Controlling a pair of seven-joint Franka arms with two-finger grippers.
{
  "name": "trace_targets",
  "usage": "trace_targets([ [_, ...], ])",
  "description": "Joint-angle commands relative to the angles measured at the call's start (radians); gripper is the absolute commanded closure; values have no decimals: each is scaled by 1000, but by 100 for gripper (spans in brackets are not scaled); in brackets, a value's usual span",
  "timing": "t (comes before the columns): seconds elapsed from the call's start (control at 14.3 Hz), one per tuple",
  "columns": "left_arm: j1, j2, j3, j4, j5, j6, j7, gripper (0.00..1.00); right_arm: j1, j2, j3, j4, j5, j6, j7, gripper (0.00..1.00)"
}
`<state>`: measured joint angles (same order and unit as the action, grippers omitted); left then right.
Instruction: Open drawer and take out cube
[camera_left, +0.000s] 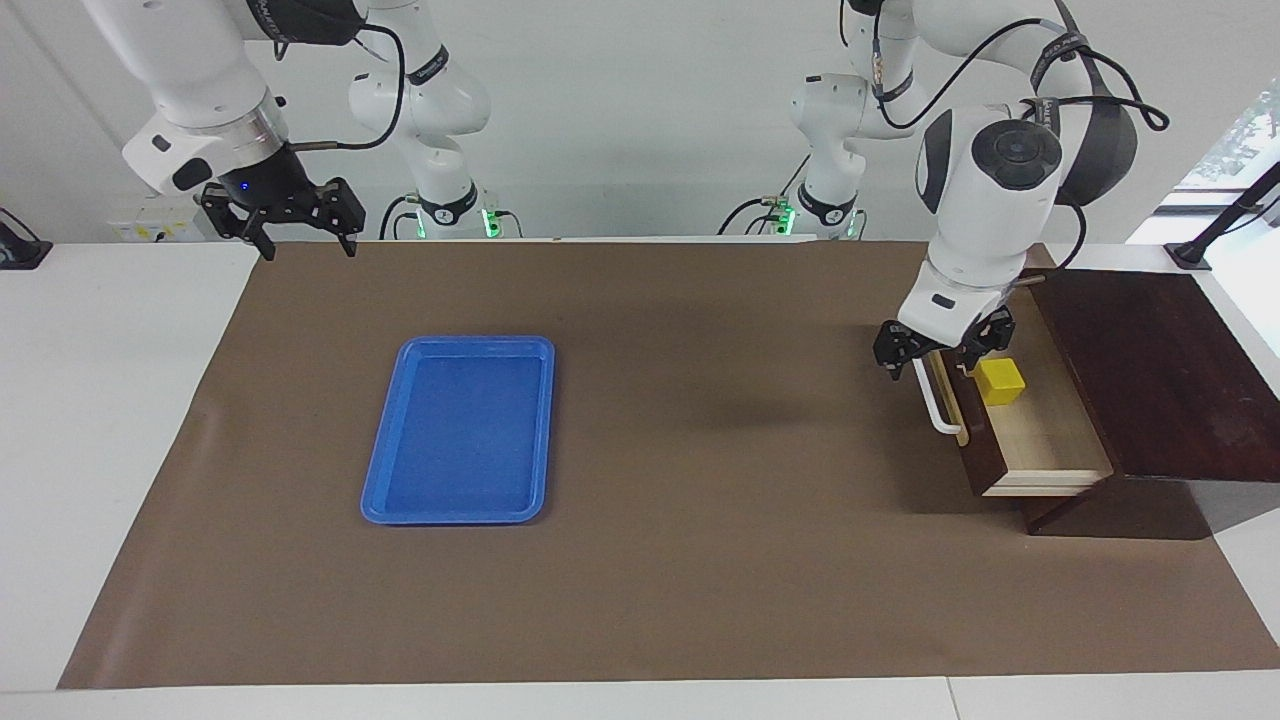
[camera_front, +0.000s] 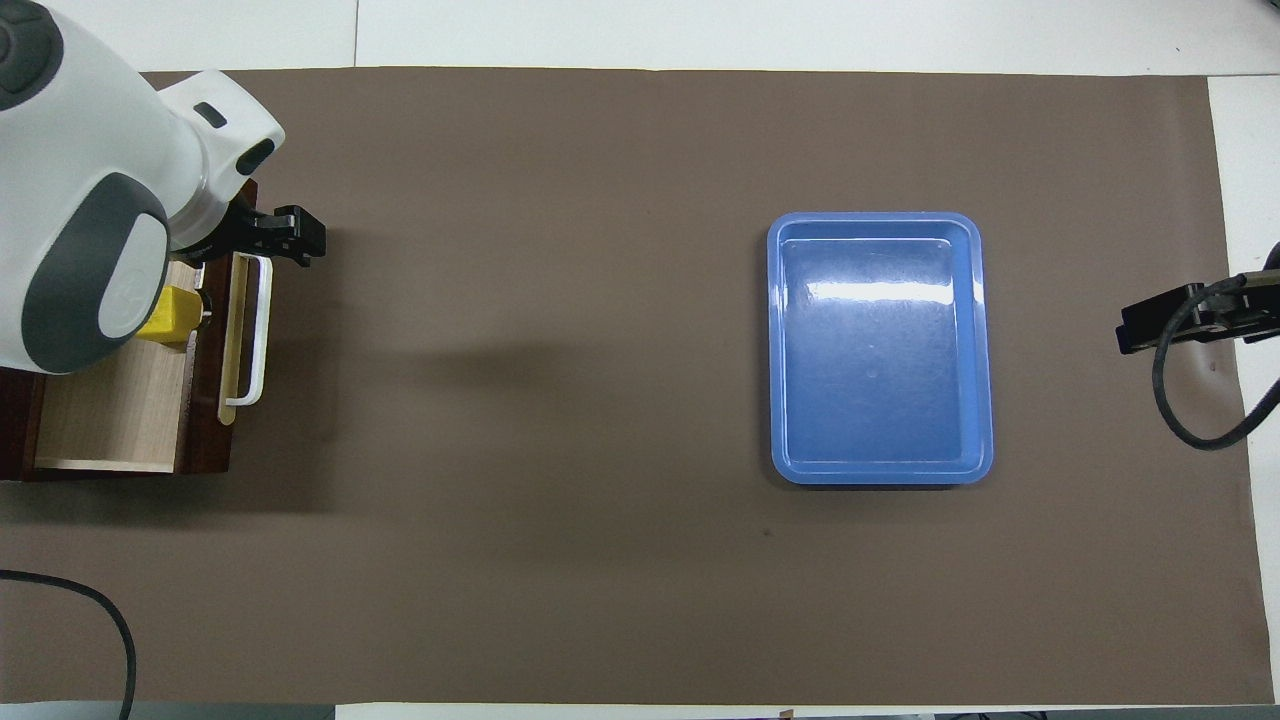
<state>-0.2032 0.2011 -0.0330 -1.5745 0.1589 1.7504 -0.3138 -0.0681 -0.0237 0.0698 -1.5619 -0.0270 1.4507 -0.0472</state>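
The drawer stands pulled out of its dark wooden box at the left arm's end of the table, its white handle facing the table's middle. The yellow cube sits on the pale floor inside it. My left gripper hangs open just above the drawer's front and handle, beside the cube, holding nothing. In the overhead view the left arm covers part of the drawer and cube; the handle shows. My right gripper waits open and empty in the air over the right arm's end.
A flat blue tray lies on the brown mat toward the right arm's end, seen also from overhead as the tray. A black cable loops by the right gripper.
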Motion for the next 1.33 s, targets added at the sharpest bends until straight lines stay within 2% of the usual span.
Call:
trace_targets([
  [0.0, 63, 14, 1, 33, -62, -31, -198, 0, -12, -38, 7, -75, 21, 63, 94, 0],
  [0.28, 135, 11, 2, 33, -183, 24, -517, 0, -10, -68, 7, -190, 116, 161, 292, 0],
  [0.42, 143, -3, 11, -1, -177, 44, -675, 0, -4, -96, 7, -275, 157, 233, 429, 0],
  [0.56, 171, -11, 18, -13, -179, 35, -717, 0, 22, -108, 7, -328, 208, 278, 556, 0],
  [0.77, 200, -58, 22, -111, -177, 47, -803, 0, 76, -64, 7, -339, 274, 338, 777, 0],
  [0.98, 264, -81, 21, -173, -177, 78, -988, 0, 138, -10, 7, -337, 372, 401, 997, 0],
  [1.26, 274, -115, 24, -242, -154, 115, -1041, 0, 249, 70, 7, -339, 511, 491, 1240, 0],
])
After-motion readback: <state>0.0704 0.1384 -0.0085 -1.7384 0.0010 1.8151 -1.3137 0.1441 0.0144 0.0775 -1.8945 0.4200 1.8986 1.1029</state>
